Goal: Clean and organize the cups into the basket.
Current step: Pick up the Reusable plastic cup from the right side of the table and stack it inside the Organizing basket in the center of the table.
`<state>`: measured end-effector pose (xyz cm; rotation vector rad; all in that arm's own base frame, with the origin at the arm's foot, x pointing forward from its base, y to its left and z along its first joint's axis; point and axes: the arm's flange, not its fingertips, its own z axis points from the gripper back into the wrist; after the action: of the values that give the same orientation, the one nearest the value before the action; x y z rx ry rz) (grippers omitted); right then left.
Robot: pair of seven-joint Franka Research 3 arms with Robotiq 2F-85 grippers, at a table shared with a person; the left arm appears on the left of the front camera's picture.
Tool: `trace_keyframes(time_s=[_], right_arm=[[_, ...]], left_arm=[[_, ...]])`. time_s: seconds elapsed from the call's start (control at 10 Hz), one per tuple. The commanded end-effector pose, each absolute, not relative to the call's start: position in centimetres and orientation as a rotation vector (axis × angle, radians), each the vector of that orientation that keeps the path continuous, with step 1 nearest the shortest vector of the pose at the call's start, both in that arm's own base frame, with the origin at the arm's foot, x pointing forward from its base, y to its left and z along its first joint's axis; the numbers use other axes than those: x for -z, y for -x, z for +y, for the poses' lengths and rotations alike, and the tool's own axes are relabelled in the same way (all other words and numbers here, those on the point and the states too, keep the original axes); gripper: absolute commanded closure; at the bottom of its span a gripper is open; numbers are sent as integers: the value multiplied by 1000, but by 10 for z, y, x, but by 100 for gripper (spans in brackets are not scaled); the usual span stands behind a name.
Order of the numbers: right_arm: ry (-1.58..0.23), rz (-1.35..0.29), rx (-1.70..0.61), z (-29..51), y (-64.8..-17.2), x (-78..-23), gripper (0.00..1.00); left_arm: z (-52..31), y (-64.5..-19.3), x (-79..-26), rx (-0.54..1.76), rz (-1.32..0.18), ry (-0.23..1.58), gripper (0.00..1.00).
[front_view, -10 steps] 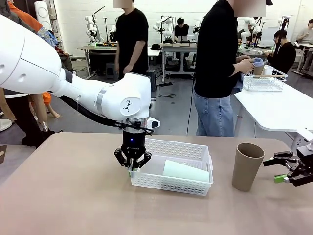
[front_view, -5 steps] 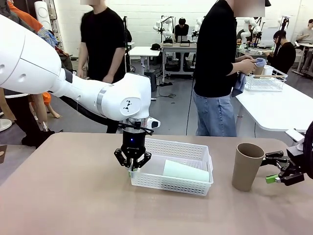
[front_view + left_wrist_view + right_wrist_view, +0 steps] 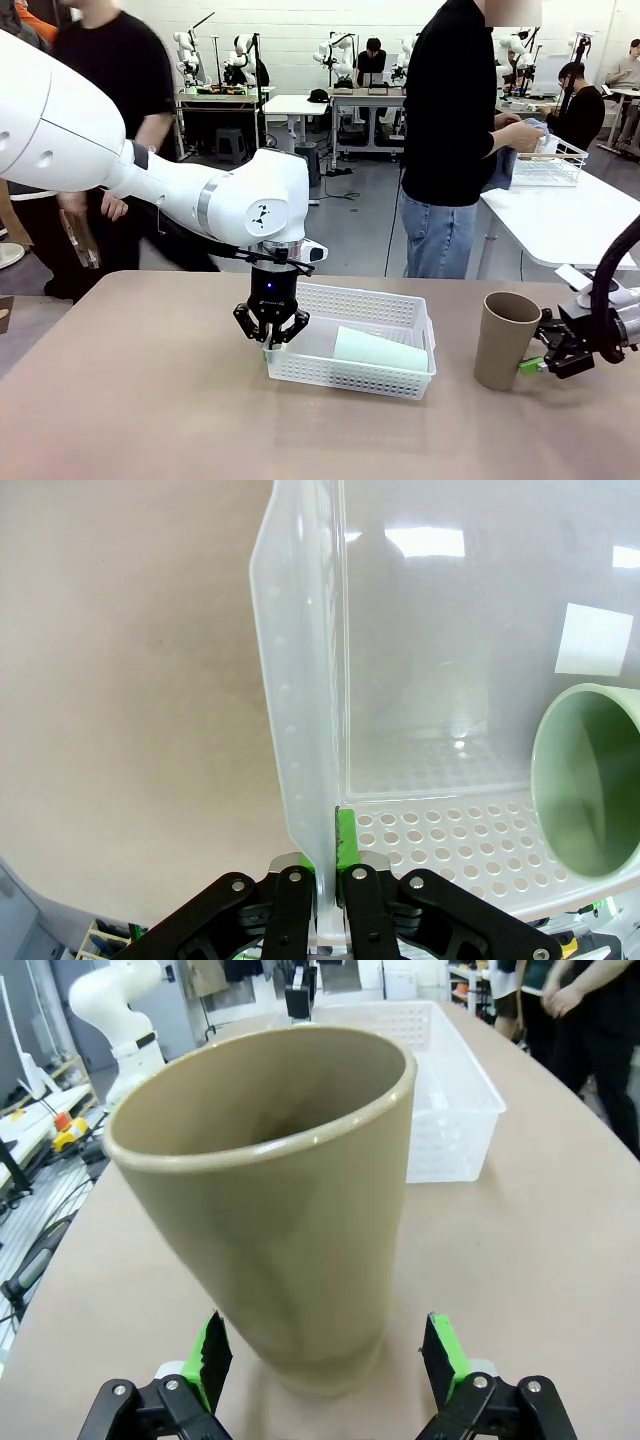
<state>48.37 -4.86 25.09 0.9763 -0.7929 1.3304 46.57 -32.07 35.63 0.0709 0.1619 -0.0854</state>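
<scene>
Middle of the table (image 3: pixel 150 400): white mesh basket (image 3: pixel 350 376), left wall pinched in the left gripper (image 3: pixel 271 338). Mint cup (image 3: pixel 380 350) lies inside at its right end. Brown cup (image 3: pixel 505 340) stands upright near the table's right edge, the right gripper (image 3: pixel 326 1348) spread around its base. Looks like the grasp is next: squeeze, then lift.

Tan table (image 3: pixel 150 400), white basket (image 3: pixel 350 380), upright brown cup (image 3: pixel 505 340)

No lettering or numbers can be read; a small dark emblem (image 3: pixel 262 215) marks the left arm (image 3: pixel 150 170), centre-left
</scene>
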Motion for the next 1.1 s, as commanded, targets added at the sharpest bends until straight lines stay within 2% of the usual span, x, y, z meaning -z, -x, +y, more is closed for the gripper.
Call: trace_keyframes(time_s=[0.0, 0.3, 0.4, 0.5, 0.6, 0.7, 0.8, 1.0], right_arm=[[-977, -811, -1343, -30, -493, -247, 0], [-1013, -805, -1402, -9, -495, -248, 0], [-1029, -805, -1414, -8, -495, -249, 60], [-1034, -803, -1412, -9, -493, -249, 60], [-1036, -809, -1411, -10, -494, -248, 100], [-1040, -812, -1411, -10, -494, -248, 66], [-1043, -812, -1412, -11, -493, -248, 100], [-1030, -847, -1364, -11, -488, -255, 100]], left_arm=[[-317, -466, -354, 87, 167, -78, 100], [-317, -466, -354, 87, 167, -78, 100], [-317, -466, -354, 87, 167, -78, 100], [-317, -466, -354, 87, 167, -78, 100], [-317, -466, -354, 87, 167, -78, 100], [-317, -466, -354, 87, 167, -78, 100], [-317, -466, -354, 87, 167, -78, 100], [-317, -466, -354, 87, 167, -78, 100]])
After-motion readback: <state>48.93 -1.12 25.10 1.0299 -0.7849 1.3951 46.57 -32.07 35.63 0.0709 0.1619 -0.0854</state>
